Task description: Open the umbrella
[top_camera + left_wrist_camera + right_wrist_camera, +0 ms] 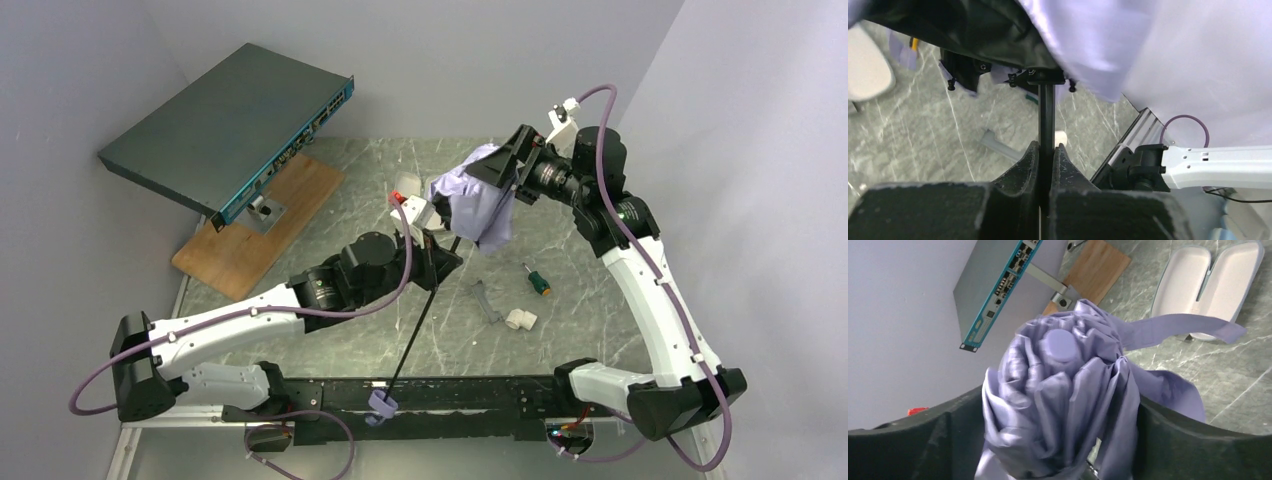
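Clamping the umbrella (pixel 478 205) by its shaft (pixel 1047 110), left pincer (pixel 1047 148) closed; canopy (pixel 1063 390) ahead unopened between right pincer (pixel 1060 427) jaws, grip unclear.

Plain pale grey walls (pixel 420 60) close in the left, back and right. The surface (pixel 580 320) is grey-green marbled, evenly lit; a wooden board (pixel 232 252) lies at its far-left corner.

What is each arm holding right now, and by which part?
The umbrella: left fingers clamp its black shaft. Right fingers flank its folded canopy; whether they grip it cannot be told.
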{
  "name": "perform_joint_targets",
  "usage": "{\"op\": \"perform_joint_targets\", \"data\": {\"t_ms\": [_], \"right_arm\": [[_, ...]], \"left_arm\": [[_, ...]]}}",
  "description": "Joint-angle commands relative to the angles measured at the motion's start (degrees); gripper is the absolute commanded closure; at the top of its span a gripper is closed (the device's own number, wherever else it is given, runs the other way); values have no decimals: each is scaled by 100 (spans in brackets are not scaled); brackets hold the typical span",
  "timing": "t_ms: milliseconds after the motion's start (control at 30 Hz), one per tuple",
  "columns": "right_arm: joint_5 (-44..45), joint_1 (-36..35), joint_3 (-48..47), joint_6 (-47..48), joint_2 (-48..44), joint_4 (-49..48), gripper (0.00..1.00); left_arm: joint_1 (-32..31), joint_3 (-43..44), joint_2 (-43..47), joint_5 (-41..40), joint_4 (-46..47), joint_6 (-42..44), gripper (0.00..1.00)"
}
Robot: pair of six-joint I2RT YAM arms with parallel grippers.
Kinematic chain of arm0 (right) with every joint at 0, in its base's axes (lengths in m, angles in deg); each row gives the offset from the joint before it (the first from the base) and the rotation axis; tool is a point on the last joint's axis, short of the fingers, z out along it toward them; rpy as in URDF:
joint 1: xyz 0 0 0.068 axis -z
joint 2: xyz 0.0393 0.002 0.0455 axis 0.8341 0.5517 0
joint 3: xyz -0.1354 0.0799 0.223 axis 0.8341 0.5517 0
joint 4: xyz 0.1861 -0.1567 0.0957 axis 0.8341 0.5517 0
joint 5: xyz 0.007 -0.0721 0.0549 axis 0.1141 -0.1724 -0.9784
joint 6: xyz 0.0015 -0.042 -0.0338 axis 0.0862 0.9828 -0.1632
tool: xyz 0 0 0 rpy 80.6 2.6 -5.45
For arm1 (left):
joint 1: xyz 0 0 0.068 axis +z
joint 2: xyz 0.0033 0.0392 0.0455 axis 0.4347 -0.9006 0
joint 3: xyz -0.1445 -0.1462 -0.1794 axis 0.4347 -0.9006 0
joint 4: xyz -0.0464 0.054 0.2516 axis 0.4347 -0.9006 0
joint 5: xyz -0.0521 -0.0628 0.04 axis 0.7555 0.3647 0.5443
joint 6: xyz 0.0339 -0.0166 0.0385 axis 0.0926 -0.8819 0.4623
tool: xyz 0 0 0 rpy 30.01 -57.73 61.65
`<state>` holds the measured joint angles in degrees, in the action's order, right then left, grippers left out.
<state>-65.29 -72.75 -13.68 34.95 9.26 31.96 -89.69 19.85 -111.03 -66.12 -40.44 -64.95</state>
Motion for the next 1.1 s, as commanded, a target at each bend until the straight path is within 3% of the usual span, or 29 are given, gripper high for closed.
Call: {"op": "perform_joint_targets", "data": {"t_ms": [0, 67, 133, 300, 367, 433, 533, 633, 800, 933, 1067], "right_arm": [[-126, -11, -242, 352, 162, -169, 0], [130, -11, -373, 580, 217, 161, 0], [349, -7, -383, 698, 192, 331, 0], [929, 4, -451, 869, -10, 674, 0], [1152, 0, -474, 934, -112, 743, 0], [1254, -3, -428, 951, -239, 697, 0], [979, -2, -246, 860, -421, 407, 0], [411, -9, 121, 647, -580, -91, 5], [-153, -124, 789, 87, -904, -1034, 40], [-114, -519, 1241, -265, -1054, -1707, 64], [335, -1057, 1111, -141, -876, -1643, 66]], "left_arm": [[110, 291, 236, -102, -544, -918, 100], [295, 455, 275, -91, -949, -1323, 100], [722, 360, 389, 546, -823, -1561, 100], [2578, -1111, 722, 3116, 1946, -3420, 100], [3167, -1510, 574, 3630, 2963, -4361, 100], [3421, -1591, 467, 3717, 3258, -4777, 100], [3322, -1053, 437, 3523, 2513, -4442, 100], [3224, -1108, 213, 3713, 3766, -4749, 100], [3159, -1505, -268, 3507, 5771, -5829, 100], [2910, -1267, -905, 3569, 6937, -6332, 100], [2521, -1007, -1228, 3395, 7162, -6481, 100]]}}
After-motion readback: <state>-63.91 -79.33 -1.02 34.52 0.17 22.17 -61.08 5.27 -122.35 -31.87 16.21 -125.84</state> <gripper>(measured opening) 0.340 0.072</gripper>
